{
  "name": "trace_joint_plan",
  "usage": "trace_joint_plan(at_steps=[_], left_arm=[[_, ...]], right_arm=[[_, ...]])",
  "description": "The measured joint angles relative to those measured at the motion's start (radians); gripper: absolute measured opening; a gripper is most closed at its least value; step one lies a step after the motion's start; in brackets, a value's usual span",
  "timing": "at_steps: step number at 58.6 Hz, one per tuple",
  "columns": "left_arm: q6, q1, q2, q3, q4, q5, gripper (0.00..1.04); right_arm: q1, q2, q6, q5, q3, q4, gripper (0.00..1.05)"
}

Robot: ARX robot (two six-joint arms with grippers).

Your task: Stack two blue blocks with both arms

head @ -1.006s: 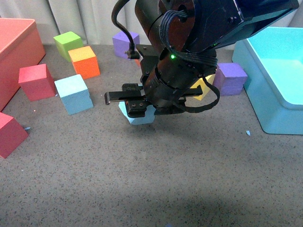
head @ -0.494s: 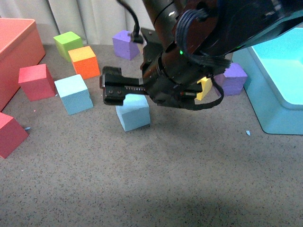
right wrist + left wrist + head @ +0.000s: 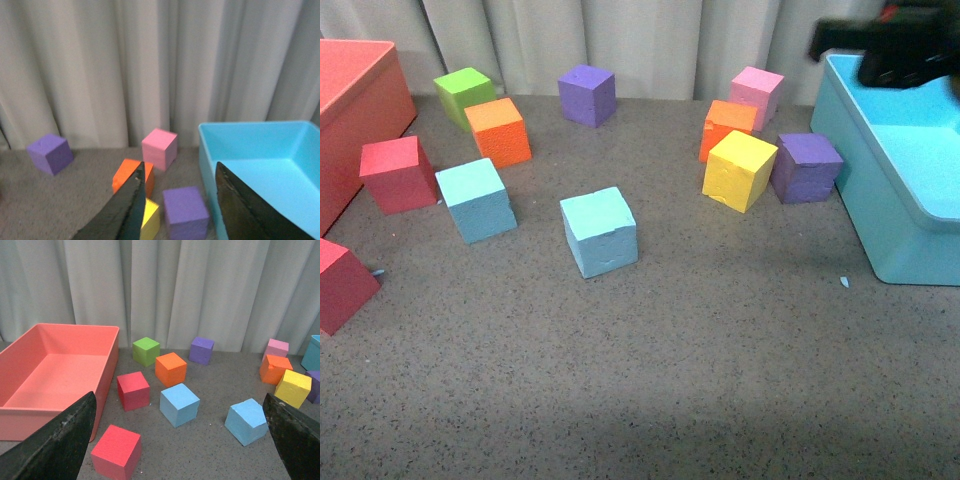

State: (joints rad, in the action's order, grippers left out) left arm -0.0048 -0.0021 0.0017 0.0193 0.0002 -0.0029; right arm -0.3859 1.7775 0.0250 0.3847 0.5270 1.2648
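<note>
i've got centre blue block (image 3: 599, 232), left blue block (image 3: 476, 200) apart (unstacked), left gripper (image 3: 178, 396) spread wide, right gripper (image 3: 179, 166) parted, both empty

A staged lab test corner: grey carpet (image 3: 720, 380), curtain (image 3: 650, 40) backdrop.

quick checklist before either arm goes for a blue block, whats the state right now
1. Left blue block and middle blue block both in sight, flat on the table: ok.
2. Tops of both bare, nothing on them: ok.
3. Left jaws open and empty: ok.
4. Right jaws open and empty: ok.
5. Right arm clear of both blocks, up by the bin: ok.
6. Left arm's place over the table: cannot tell, as it is outside the front view.
</note>
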Motion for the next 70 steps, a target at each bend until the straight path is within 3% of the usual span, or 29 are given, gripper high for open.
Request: trace_joint_plan(at_steps=[13,29,53,57,70], left_arm=[[0.0,0.0,0.0,0.0,0.0,0.002,0.98],[0.0,0.0,0.0,0.0,0.0,0.001,0.98],[0.0,0.0,0.0,0.0,0.0,0.001,0.98],[0.0,0.0,0.0,0.0,0.0,0.001,0.98],[0.0,0.0,0.0,0.0,0.0,0.001,0.98]], right_arm=[[0.097,-0.181,-0.022,-0.101,-0.217,-0.003,0.01],[0.204,-0.509,-0.025,-0.203,-0.368,-0.17,0.01],[0.294,-0.847,-0.025,-0.294,-0.484,-0.396,0.01],[0.36,-0.933,-0.025,-0.377,-0.5,-0.465,0.01],[0.383,-1.118,-0.025,-0.382,-0.519,-0.624,0.01]])
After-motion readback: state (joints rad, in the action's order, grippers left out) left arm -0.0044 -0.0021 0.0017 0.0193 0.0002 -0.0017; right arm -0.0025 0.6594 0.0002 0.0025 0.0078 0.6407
